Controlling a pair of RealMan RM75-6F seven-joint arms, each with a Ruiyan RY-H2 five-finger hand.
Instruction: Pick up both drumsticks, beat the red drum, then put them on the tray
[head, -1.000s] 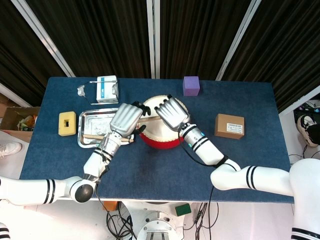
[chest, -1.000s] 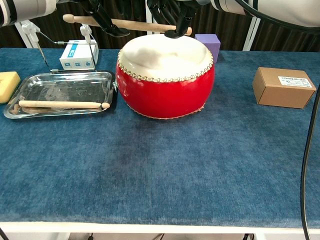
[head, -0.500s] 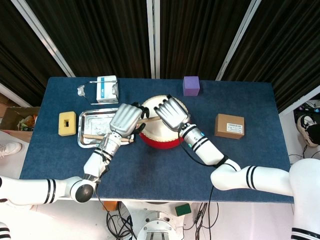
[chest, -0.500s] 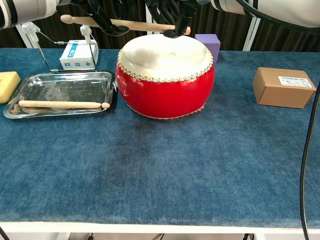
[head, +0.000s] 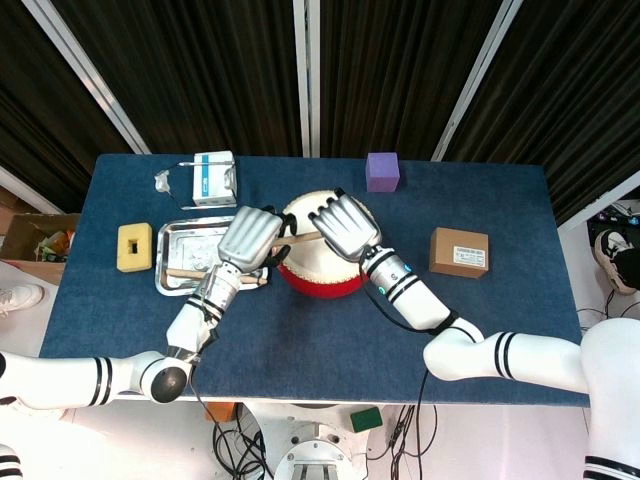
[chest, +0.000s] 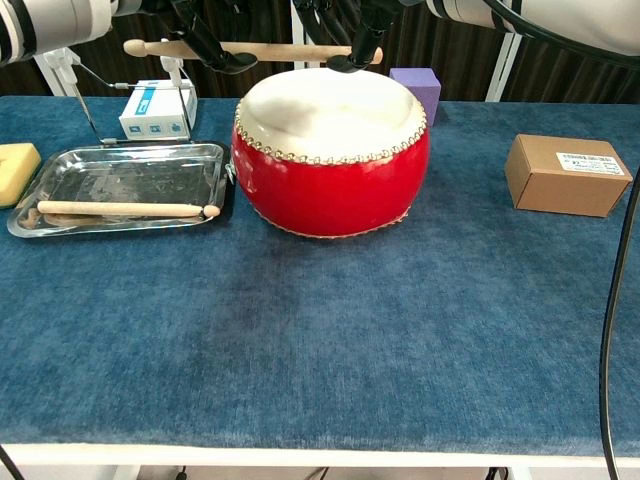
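Observation:
The red drum (head: 322, 285) (chest: 330, 160) stands mid-table. One drumstick (chest: 120, 209) (head: 180, 272) lies along the front of the metal tray (chest: 120, 150) (head: 175, 230) to the drum's left. The other drumstick (chest: 285, 50) (head: 303, 238) hangs nearly level just above the drumhead, its round tip pointing left over the tray's far side. My left hand (head: 248, 238) (chest: 212, 48) grips its left part. My right hand (head: 343, 228) (chest: 352, 35) grips its right end. Both palms face down, hiding most of the stick from the head view.
A brown cardboard box (head: 459, 251) (chest: 567, 175) sits right of the drum. A purple cube (head: 382, 171) (chest: 420, 85) is behind it. A white-and-blue box (head: 214, 177) (chest: 155, 108) lies behind the tray, and a yellow sponge (head: 134, 247) (chest: 15, 165) to its left.
The held drumstick has levelled out: its left tip dropped a little and its right end rose slightly. My left hand shifted a touch leftward. The stick in the tray has not moved.

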